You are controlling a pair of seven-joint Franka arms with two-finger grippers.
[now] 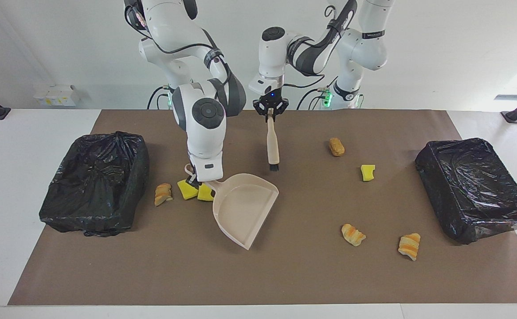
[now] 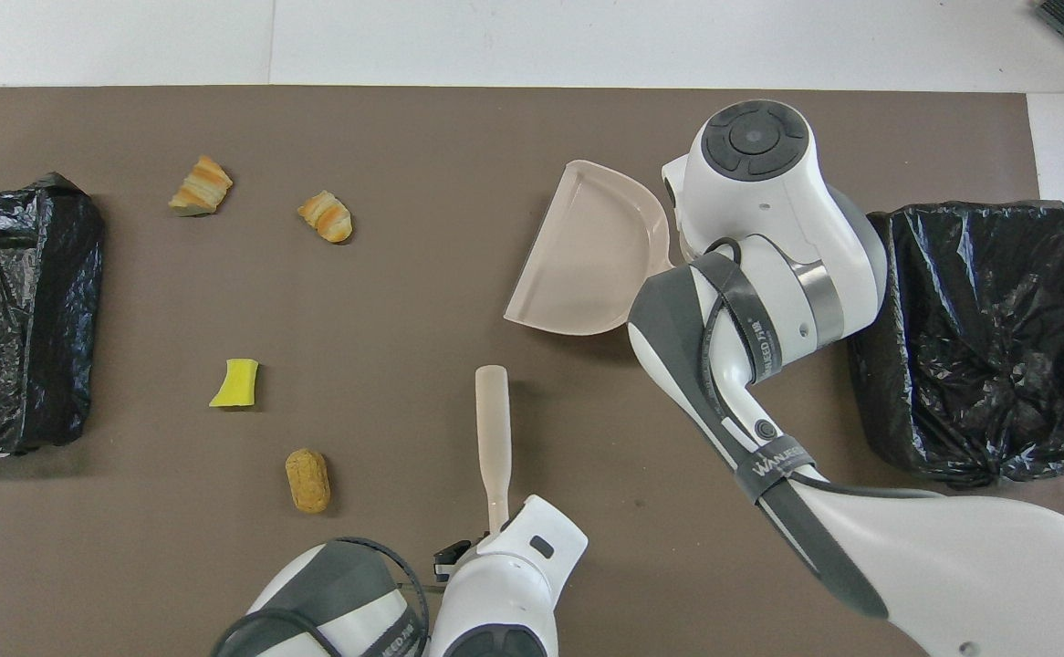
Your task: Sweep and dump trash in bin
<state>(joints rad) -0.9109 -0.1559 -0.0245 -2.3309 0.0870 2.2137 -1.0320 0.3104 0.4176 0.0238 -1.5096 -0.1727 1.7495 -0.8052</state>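
Tools are in hand and the sweep is about to begin. Left gripper (image 1: 271,116) is clamped on the brush (image 1: 272,144), hanging just beside the dustpan (image 1: 243,208). Right gripper (image 1: 193,179) looks clenched on the dustpan's handle, though its fingertips are partly hidden. Next, judging by the layout: brush the trash (image 1: 187,189) beside the dustpan's handle into it.

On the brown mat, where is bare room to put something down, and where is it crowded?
Bare: the mat farther from the robots than the dustpan, and the stretch between brush and lone yellow sponge. Crowded: around the right pincer, where two sponges and a bread lump lie beside the bin.
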